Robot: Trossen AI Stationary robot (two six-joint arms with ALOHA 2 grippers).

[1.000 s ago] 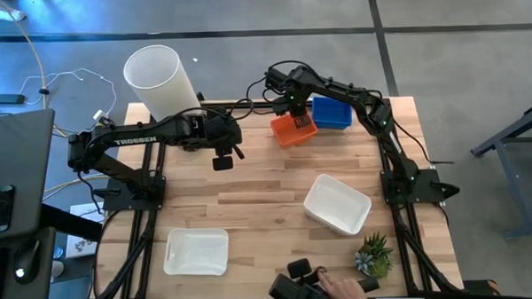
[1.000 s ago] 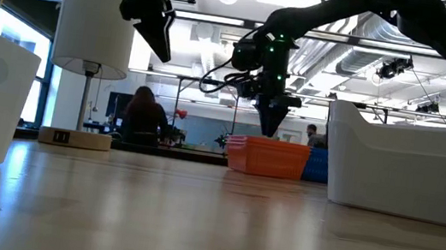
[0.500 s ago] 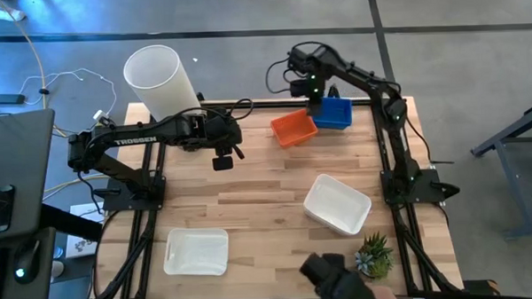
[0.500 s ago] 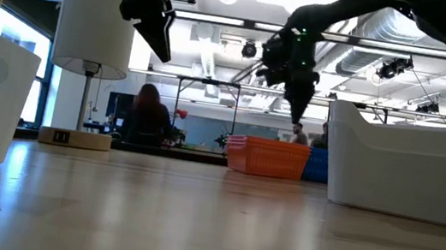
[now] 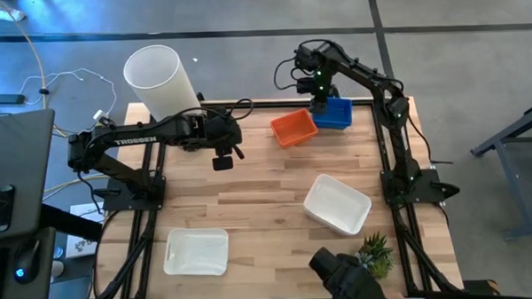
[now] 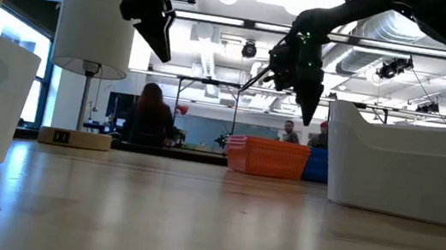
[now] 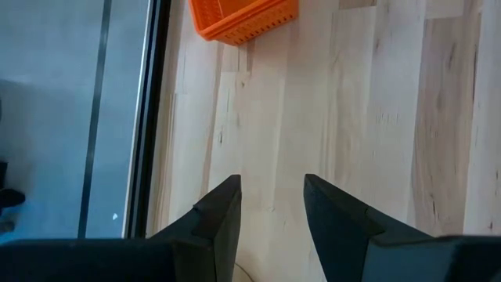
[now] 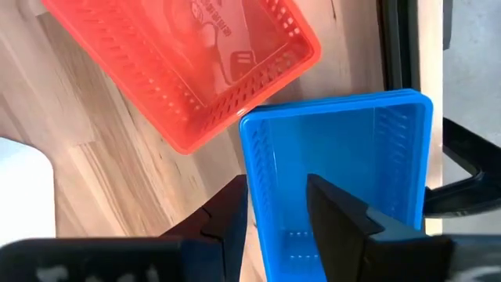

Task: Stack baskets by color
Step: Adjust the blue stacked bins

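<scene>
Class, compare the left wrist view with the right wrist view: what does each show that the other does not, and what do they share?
Only the left wrist view: the left gripper, jaws apart and empty. Only the right wrist view: the blue basket and the right gripper above it, jaws apart. Both: the orange basket, standing on the wooden tabletop, and the table's far edge with grey floor beyond it.

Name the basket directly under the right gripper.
The blue basket at the far edge. The right gripper hangs over it; the orange basket sits beside it.

Overhead, table-level and two wrist views, all sharing orange basket (image 5: 293, 128).
</scene>
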